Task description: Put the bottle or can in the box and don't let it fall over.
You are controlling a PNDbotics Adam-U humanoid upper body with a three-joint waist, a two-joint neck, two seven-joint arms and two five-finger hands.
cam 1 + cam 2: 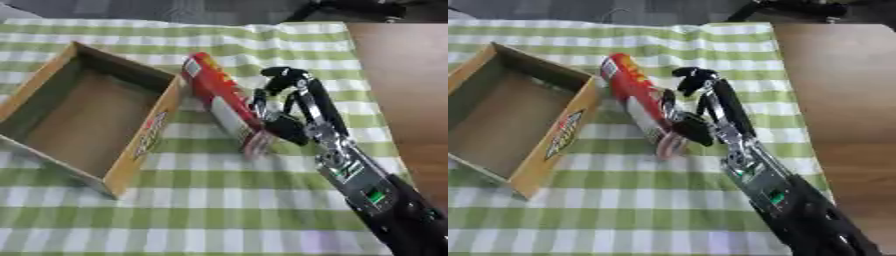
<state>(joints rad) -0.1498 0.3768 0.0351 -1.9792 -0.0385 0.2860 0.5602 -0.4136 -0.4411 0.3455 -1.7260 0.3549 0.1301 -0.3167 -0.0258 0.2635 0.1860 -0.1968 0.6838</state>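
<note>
Red can lies on its side mid-frame on the green checked cloth, outside the cardboard box, top end just beside the box's right wall. Box sits open at left of frame. Right hand comes in from lower right, fingers curled beside the can's right side; can't tell if they actually hold it. Bare wooden table at right.
</note>
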